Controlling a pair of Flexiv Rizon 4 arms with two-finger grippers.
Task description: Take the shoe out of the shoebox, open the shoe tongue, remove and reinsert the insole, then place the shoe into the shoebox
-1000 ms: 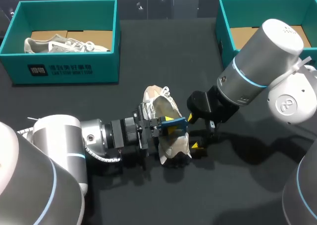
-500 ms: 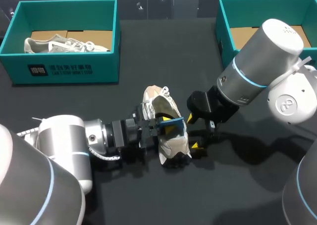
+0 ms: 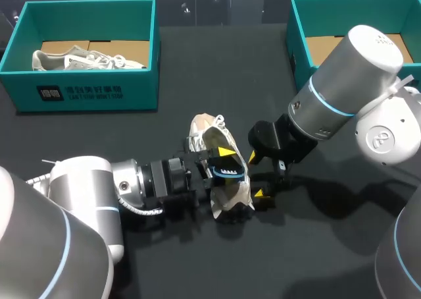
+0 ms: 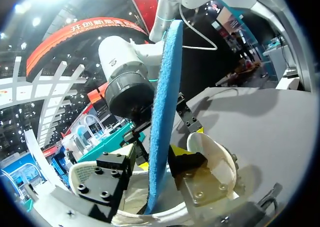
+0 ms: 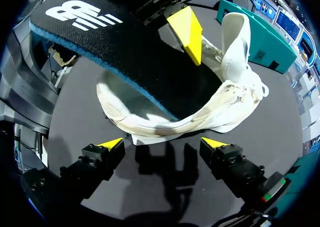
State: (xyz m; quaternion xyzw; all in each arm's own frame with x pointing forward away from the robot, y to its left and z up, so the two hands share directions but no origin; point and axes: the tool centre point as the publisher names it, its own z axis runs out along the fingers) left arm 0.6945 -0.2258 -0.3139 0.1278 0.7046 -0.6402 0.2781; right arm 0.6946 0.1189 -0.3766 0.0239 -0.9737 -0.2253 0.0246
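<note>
The white shoe [image 3: 212,141] lies on the dark table in the middle, its opening turned toward my left gripper [image 3: 227,166]. That gripper's fingers stand apart on either side of the blue-edged black insole [image 3: 231,174], whose lower end sits in the shoe. In the left wrist view the insole [image 4: 162,102] stands on edge between the spread fingers [image 4: 107,184], with a gap at least on one side. My right gripper [image 3: 256,176] is open just right of the shoe; in its own view the shoe [image 5: 150,119] and insole [image 5: 120,47] lie ahead of its yellow tips [image 5: 111,144].
A teal shoebox [image 3: 89,91] at the back left holds another white shoe [image 3: 85,58]. A second teal shoebox [image 3: 296,39] stands at the back right with its cardboard floor showing. Bare dark table lies in front of and between the boxes.
My left gripper's fingers have spread apart, and the insole has tipped from edge-on to show its black top over the shoe. The right arm has kept still.
</note>
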